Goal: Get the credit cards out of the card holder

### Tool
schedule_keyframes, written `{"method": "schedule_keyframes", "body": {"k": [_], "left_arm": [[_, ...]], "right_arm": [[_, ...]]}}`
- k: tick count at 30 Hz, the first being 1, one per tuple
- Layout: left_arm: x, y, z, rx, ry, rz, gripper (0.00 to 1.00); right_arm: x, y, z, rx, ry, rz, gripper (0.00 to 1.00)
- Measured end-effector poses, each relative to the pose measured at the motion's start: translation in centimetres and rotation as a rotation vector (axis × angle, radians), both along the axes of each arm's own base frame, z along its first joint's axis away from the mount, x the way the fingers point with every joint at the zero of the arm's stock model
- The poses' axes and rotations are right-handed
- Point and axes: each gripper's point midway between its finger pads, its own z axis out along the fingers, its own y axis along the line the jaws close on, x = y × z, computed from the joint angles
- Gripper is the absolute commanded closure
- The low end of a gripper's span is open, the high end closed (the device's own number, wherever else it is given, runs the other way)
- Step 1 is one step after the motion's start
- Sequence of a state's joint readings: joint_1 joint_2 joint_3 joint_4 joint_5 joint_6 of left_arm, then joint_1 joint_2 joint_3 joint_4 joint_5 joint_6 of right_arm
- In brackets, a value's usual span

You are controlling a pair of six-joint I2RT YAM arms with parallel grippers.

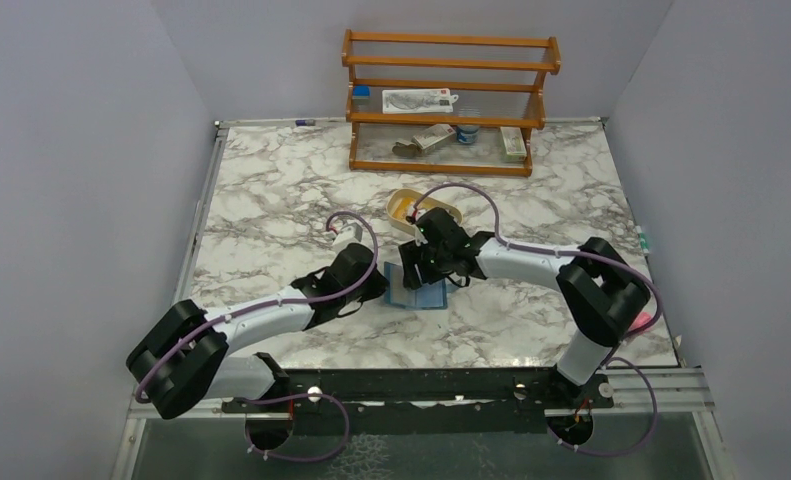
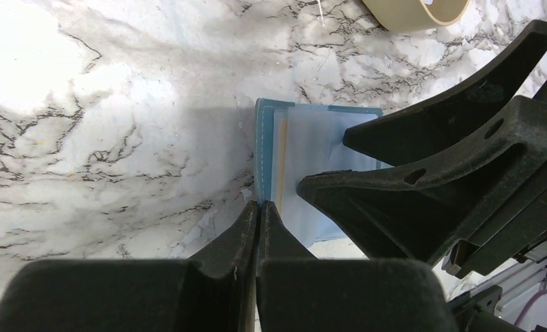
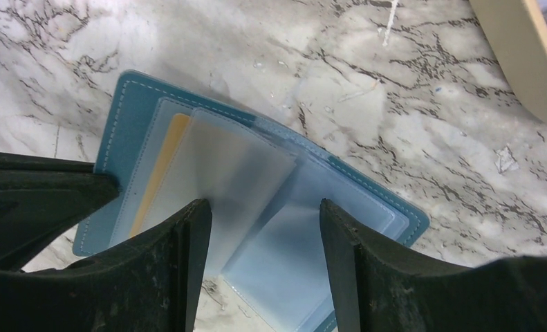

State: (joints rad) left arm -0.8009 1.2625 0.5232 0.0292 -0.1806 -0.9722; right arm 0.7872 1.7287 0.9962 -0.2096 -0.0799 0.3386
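Observation:
The teal-blue card holder [image 1: 418, 296] lies open on the marble, its clear plastic sleeves fanned out [image 3: 118, 131]. One frosted sleeve [image 3: 236, 173] stands up from the fold, and a yellow-edged card [image 3: 161, 166] shows in a sleeve beneath it. My right gripper [image 3: 263, 207] is open just above the holder [image 2: 267, 138], one finger on each side of the raised sleeve, and nothing is pinched. My left gripper [image 2: 260, 207] is shut, its tips resting at the holder's left edge. Other credit cards are not clearly visible through the sleeves.
An oval tan tray [image 1: 411, 205] with a yellow inside sits just behind the card holder. A wooden shelf [image 1: 449, 100] with small items stands at the back. The two arms meet over the middle of the table [image 1: 271, 190].

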Motion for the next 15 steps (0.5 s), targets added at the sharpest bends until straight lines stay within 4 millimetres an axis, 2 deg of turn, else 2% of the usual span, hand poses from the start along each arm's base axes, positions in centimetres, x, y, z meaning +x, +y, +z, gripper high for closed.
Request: {"method": "schedule_keyframes", "body": {"k": [15], "left_arm": [[-0.4, 0.2, -0.5, -0.033, 0.000, 0.017, 1.00]], "right_arm": [[-0.5, -2.7, -0.1, -0.062, -0.048, -0.062, 0.29]]}}
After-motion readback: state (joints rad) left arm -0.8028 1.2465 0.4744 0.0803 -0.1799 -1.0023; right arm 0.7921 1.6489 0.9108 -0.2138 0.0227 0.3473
